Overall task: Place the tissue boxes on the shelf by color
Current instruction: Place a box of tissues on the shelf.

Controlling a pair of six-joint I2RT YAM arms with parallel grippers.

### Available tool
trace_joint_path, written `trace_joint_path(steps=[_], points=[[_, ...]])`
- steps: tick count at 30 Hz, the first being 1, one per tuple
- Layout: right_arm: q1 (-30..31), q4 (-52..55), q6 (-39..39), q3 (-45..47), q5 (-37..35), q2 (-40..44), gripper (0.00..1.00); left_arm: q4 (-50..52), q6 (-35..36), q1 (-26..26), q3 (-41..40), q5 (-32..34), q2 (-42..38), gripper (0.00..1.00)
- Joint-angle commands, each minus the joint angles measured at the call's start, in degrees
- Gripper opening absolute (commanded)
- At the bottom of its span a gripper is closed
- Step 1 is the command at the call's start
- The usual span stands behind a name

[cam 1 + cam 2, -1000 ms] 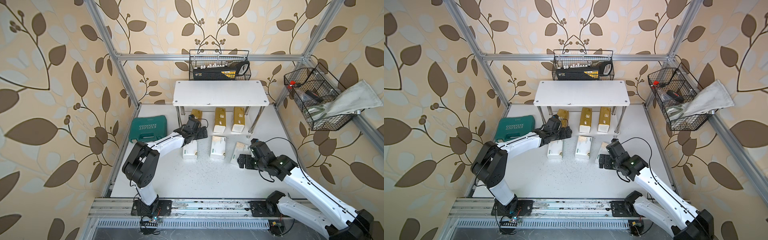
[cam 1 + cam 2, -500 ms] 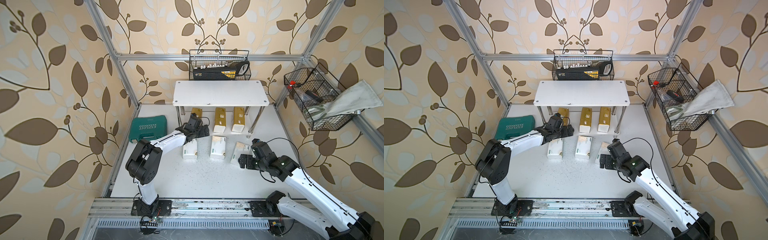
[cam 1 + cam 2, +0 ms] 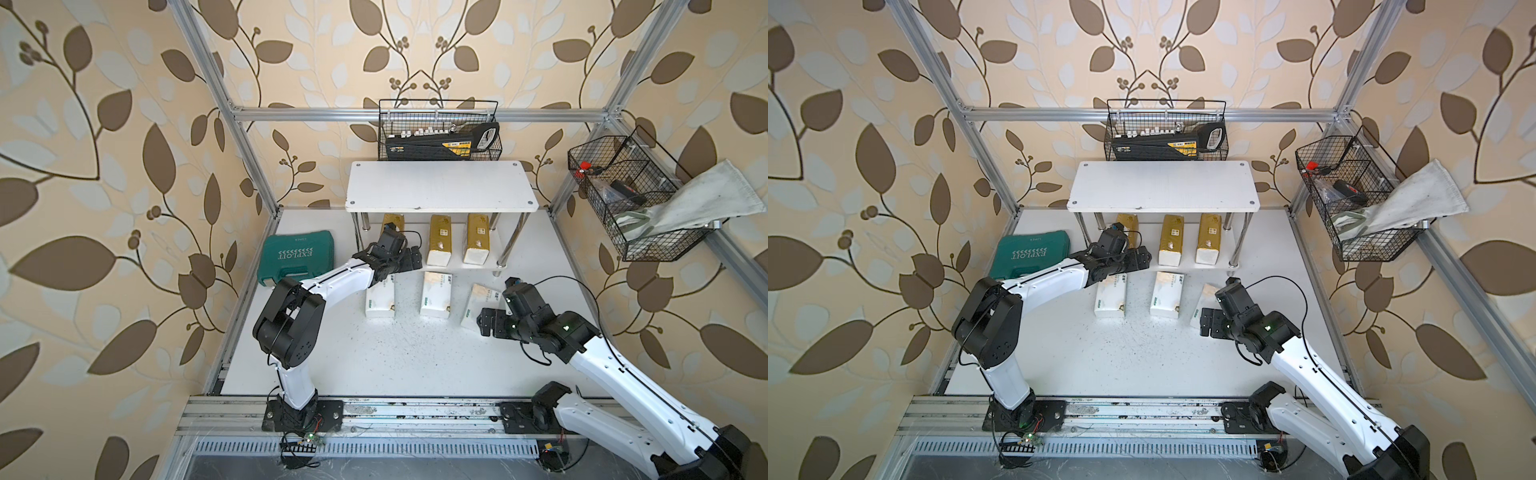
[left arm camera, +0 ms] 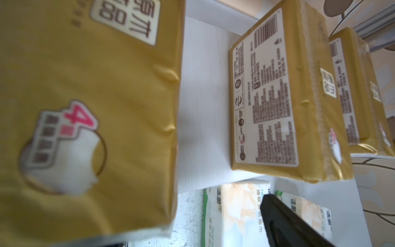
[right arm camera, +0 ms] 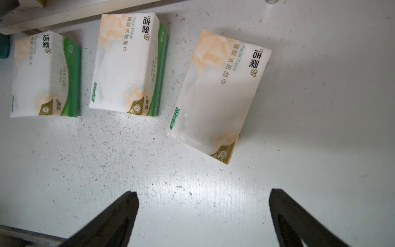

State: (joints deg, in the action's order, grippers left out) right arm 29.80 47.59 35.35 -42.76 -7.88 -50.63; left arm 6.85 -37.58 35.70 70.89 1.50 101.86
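1 gold pack (image 3: 393, 219) half hidden behind left gripper (image 3: 409, 259)

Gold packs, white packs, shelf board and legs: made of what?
Gold packs: soft glossy plastic film, likely; dimples and wrinkles along seams. White packs: similar film, duller sheen, rumpled surface. Shelf board: matte white panel, laminated wood or plastic, cannot tell; no glare. Legs: chromed metal tube, apparently; mirror-like shine.

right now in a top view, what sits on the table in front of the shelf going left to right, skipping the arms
green tool case → leftmost white tissue pack → middle white tissue pack → tilted white tissue pack
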Motion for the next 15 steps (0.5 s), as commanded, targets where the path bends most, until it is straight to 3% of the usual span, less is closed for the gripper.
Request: trace_joint_path(steps=[1, 10, 15], points=[[-0.3, 1.0, 0.6, 0.4, 0.1, 0.5, 0.99, 3.4, 0.6, 0.9, 0.9, -0.1, -5.8, 0.99], [-0.8, 1.3, 2.4, -4.4, 1.1, 0.2, 0.99, 17.3, 1.5, 1.3, -1.9, 0.7, -24.6, 0.99], [-1.0, 0.7, 3.4, -8.0, 3.0, -1.5, 0.99, 28.0, 1.6, 1.3, -3.3, 5.9, -36.8, 0.99]])
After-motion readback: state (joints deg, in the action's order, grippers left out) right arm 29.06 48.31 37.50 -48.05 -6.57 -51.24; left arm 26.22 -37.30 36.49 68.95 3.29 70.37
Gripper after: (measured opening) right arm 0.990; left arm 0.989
